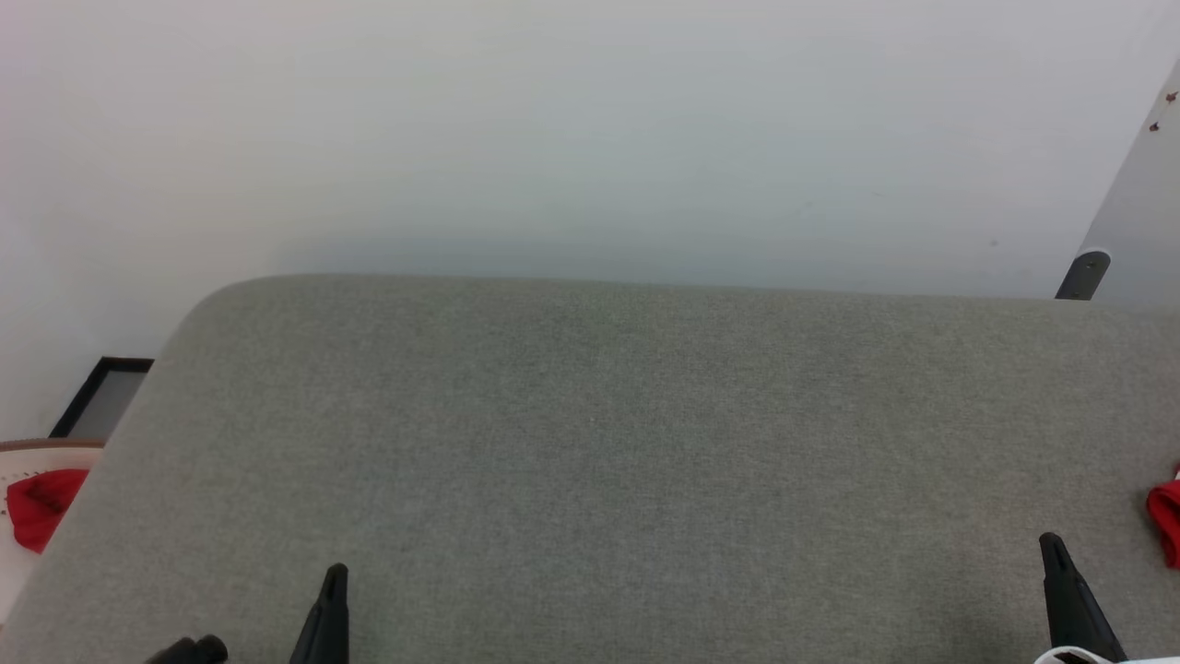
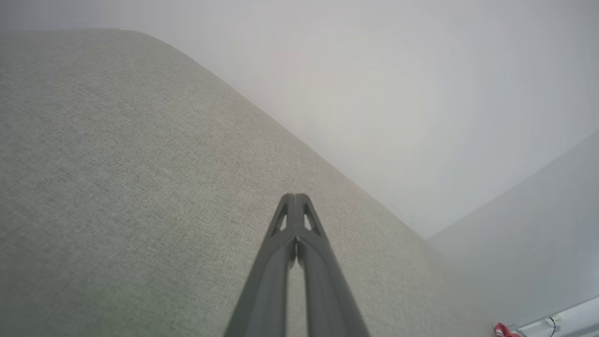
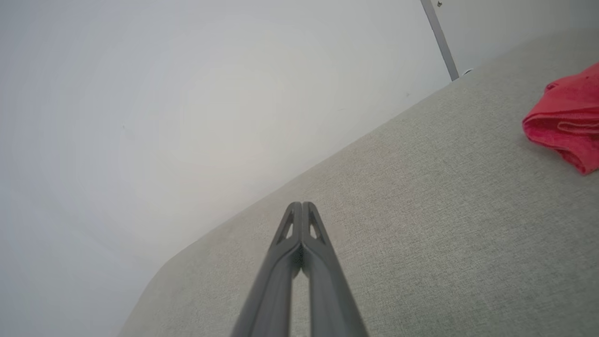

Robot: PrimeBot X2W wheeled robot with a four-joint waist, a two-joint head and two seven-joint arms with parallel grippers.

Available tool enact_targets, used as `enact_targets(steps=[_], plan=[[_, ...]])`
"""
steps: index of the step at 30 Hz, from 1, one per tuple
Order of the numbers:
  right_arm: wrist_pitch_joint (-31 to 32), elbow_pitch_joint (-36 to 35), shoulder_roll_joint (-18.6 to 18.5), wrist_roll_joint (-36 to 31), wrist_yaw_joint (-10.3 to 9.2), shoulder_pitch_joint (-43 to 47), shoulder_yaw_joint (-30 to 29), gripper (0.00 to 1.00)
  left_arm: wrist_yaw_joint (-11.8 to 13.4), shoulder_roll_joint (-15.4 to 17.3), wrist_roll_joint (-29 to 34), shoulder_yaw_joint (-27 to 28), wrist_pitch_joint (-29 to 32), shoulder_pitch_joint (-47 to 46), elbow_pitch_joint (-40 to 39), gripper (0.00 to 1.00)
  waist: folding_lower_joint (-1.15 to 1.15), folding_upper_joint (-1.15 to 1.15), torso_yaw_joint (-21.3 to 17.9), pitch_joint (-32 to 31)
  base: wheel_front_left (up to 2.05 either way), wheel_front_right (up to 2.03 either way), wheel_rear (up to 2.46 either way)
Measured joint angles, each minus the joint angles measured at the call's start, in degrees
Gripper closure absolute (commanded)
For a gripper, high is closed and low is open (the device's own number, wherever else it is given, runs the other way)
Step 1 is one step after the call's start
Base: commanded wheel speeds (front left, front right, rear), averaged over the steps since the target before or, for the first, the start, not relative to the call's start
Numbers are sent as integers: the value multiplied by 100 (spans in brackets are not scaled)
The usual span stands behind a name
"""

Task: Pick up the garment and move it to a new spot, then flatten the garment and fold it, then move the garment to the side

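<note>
Both tools clenched, nothing in either. Left tool (image 1: 335, 574) sits low-left in the head view over the grey fabric bench (image 1: 608, 443), fingers pressed together at the tips in the left wrist view (image 2: 295, 199), hanging over bare fabric. Right tool (image 1: 1052, 544) is low-right, also pinched tight in its own wrist view (image 3: 302, 206), empty. The garment (image 1: 1166, 526) is at the far right of the bench, mostly cut off by the frame edge, near the right tool but not touching it. The right wrist view shows it as a rumpled red heap (image 3: 566, 119) lying on the fabric off to the side of the fingers. Left wrist view catches a sliver of red with white stripes (image 2: 503, 330) in the bottom-right corner. A separate red cloth (image 1: 41, 505) lies off the bench's left edge on a pale surface, well apart from the left tool. A black-framed panel (image 1: 101, 397) is just behind it. White wall (image 1: 553, 138) runs behind the bench.
</note>
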Motion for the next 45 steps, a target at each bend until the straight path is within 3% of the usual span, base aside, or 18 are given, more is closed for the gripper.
enact_targets(steps=[10,45], plan=[[181,234,31,1023,-1,-283,7,100,-3,-52,-1003,113,282,-255,81,100,0,0,-18,73,0,0,0],[535,704,103,3040,-3,-842,13,100,-27,-171,-2959,332,857,-746,224,100,0,0,-63,254,0,0,0]])
